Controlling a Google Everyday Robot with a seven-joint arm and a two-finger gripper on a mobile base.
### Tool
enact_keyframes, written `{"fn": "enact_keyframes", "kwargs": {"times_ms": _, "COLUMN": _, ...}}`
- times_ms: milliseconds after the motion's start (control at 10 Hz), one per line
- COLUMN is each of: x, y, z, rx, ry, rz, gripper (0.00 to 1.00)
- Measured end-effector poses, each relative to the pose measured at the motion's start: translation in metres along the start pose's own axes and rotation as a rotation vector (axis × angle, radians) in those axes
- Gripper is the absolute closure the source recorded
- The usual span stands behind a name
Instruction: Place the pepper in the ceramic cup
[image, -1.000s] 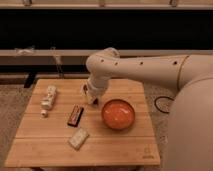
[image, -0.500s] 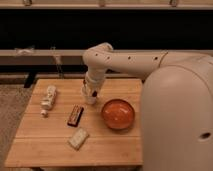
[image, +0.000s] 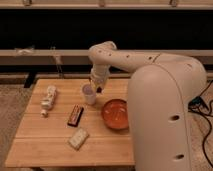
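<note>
The ceramic cup (image: 88, 95), small and pale, stands upright on the wooden table (image: 45, 145), left of the orange bowl. My gripper (image: 96, 86) hangs from the white arm, pointing down, just above and to the right of the cup's rim. A small dark bit shows at the gripper's tip, but I cannot tell whether it is the pepper. The pepper shows nowhere else on the table.
A wide orange bowl (image: 116, 114) stands right of the cup. A flat dark brown bar (image: 75, 115) lies in front of the cup, a pale packet (image: 78, 138) nearer the front edge, and a white object (image: 48, 97) at the left. My large white arm body fills the right side.
The gripper has shifted slightly down and to the right, so the cup now shows beside it. The arm's body has swung further into view on the right.
</note>
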Motion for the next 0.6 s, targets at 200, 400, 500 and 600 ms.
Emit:
{"fn": "enact_keyframes", "kwargs": {"times_ms": 200, "x": 0.005, "y": 0.011, "z": -0.002, "rx": -0.003, "ry": 0.011, "rz": -0.03, "gripper": 0.58}}
{"fn": "enact_keyframes", "kwargs": {"times_ms": 400, "x": 0.016, "y": 0.026, "z": -0.009, "rx": -0.009, "ry": 0.005, "rz": -0.078, "gripper": 0.36}}
{"fn": "enact_keyframes", "kwargs": {"times_ms": 500, "x": 0.018, "y": 0.031, "z": -0.011, "rx": -0.01, "ry": 0.001, "rz": -0.091, "gripper": 0.26}}
{"fn": "enact_keyframes", "kwargs": {"times_ms": 600, "x": 0.019, "y": 0.033, "z": -0.01, "rx": -0.01, "ry": 0.0, "rz": -0.098, "gripper": 0.22}}
